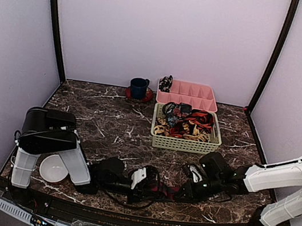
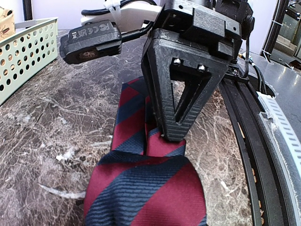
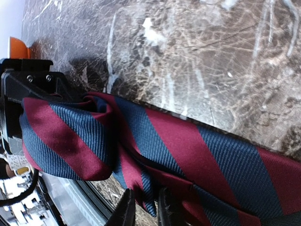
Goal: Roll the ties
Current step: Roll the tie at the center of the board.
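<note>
Red-and-navy tie [image 3: 188,155] lies lengthwise on the desk [image 3: 211,56] between both jaws. The right jaws, nearly closed, pinch its edge. The left jaws' hold on the folded end can't be told.

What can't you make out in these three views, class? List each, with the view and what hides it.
1. Tie: in the top view, mostly hidden under the left end effector and right end effector; runs off the frame edges in both wrist views.
2. Left end effector's grip: its fingers are unseen in the left wrist view, where the tie fills the bottom.
3. Basket contents: top view, tangled and too small to count.
</note>
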You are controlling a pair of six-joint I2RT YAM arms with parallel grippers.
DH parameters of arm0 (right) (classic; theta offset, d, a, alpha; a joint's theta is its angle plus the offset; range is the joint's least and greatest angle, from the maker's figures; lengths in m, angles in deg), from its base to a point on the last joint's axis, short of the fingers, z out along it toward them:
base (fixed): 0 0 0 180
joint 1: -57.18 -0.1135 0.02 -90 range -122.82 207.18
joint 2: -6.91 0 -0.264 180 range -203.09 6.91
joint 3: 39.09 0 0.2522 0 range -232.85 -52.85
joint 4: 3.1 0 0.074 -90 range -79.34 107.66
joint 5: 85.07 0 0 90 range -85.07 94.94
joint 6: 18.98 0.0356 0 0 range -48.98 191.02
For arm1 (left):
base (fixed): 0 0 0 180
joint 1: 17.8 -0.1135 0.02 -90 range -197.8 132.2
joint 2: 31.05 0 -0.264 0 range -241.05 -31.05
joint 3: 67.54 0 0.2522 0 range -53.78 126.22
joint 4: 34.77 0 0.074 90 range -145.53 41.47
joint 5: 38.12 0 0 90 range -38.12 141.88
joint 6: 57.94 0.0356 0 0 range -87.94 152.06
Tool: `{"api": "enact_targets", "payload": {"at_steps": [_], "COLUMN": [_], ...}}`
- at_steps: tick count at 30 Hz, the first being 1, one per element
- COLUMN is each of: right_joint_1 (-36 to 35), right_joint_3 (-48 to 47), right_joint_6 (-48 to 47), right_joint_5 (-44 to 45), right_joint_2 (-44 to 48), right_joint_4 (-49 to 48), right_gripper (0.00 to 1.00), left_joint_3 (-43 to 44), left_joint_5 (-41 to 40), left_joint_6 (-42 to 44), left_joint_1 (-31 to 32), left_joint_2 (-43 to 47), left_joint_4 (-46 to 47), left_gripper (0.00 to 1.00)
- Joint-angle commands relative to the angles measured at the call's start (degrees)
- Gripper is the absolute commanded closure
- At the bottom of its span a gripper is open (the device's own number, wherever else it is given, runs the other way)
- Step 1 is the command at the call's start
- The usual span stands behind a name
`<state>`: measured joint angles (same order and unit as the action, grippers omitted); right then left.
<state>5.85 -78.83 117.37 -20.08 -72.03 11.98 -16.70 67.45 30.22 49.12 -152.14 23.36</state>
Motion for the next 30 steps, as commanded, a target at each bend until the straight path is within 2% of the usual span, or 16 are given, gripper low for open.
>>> {"api": "enact_targets", "payload": {"at_steps": [1, 3, 11, 22, 30], "right_joint_1": [0.09, 0.12, 2.90, 5.26, 5.36], "right_joint_3": [-2.04, -2.95, -3.68, -1.68, 1.85], "right_joint_6": [-0.76, -1.25, -3.84, -7.17, -6.53], "right_joint_5": [-0.16, 1.11, 3.95, 5.51, 5.19], "right_joint_2": [-0.51, 0.45, 2.24, -4.33, -6.14], "right_joint_4": [-1.06, 0.76, 4.27, 1.98, 1.00], "right_gripper": [0.93, 1.00, 1.00, 1.00, 1.00], "left_joint_3": [-1.26, -1.30, -2.38, -3.11, -2.43], "left_joint_5": [0.34, 0.38, 1.71, 2.31, 4.05], "left_joint_6": [0.91, 1.05, 0.45, 0.88, 5.65], "left_joint_1": [0.06, -0.01, -0.26, -0.42, -1.07], "left_joint_2": [-0.50, -0.54, -1.41, -1.03, 9.56], "left_joint_4": [-7.23, -7.34, -5.40, -3.90, -5.61], "left_gripper": [0.87, 0.87, 0.87, 0.87, 0.87]}}
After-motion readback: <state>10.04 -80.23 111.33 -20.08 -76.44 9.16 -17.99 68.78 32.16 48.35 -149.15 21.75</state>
